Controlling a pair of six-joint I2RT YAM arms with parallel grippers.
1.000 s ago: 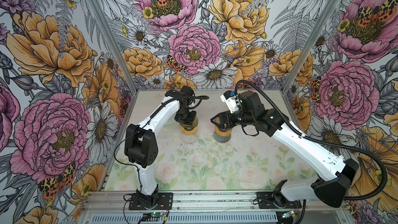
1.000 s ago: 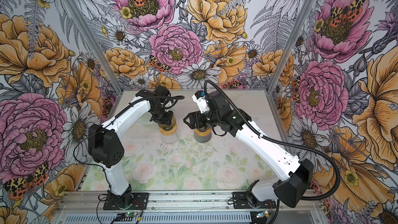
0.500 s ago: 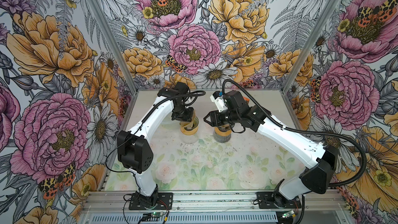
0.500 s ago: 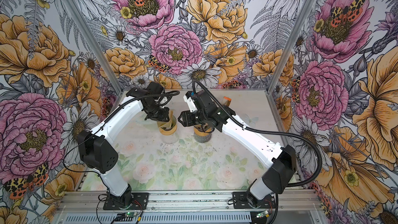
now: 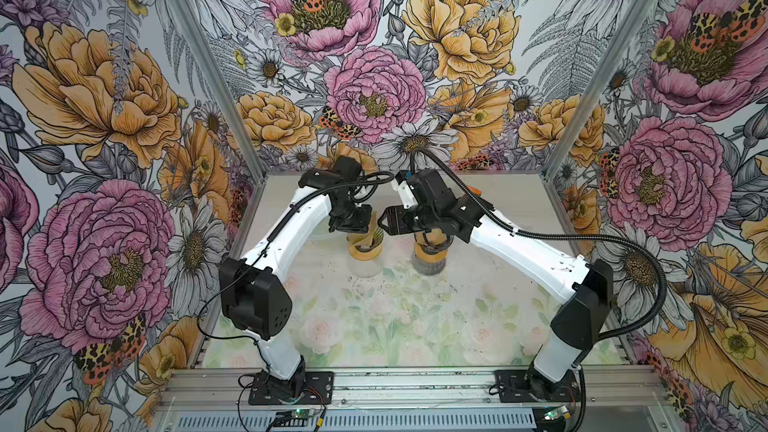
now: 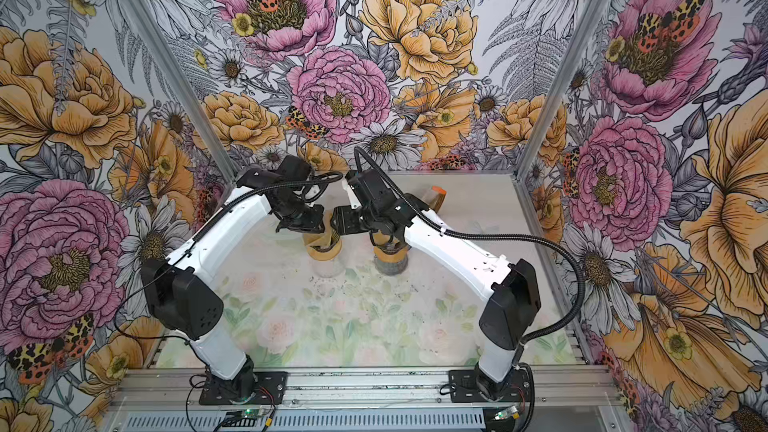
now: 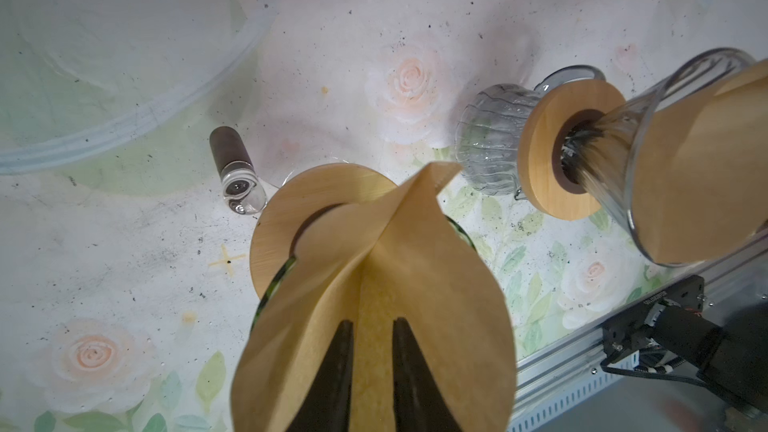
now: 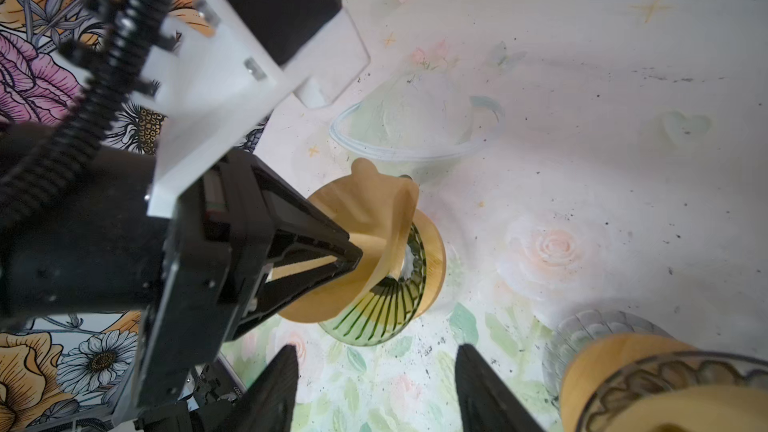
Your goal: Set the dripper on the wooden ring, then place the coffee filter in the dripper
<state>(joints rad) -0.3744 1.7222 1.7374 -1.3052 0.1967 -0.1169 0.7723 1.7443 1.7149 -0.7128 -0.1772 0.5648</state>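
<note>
Floral wallpaper (image 5: 374,89) of big pink and orange blooms encloses a tabletop (image 5: 374,326) printed with pale roses and speckled with dark crumbs.

Near the middle of the back of the table, your left gripper (image 7: 371,326) has its jaws slightly apart at the opening of a brown paper coffee filter (image 7: 415,268). The filter is bent and partly opened. Its lower part dips into the mouth of a green-tinted ribbed glass dripper with a round wooden collar (image 8: 386,305), while its upper part stands up out of the cone. In both top views the dripper stands on a clear glass vessel (image 5: 365,265).

Your right gripper (image 8: 376,351) hangs just beside that dripper with its jaws spread and nothing between them. In a top view it faces the left gripper from the right, close to the filter.

Just to the right stands a second clear glass dripper, lined with brown paper, on a wooden collar over a ribbed glass carafe (image 7: 494,135).

A small glass vial with a dark stopper end (image 7: 235,168) lies on the table near the green dripper.
</note>
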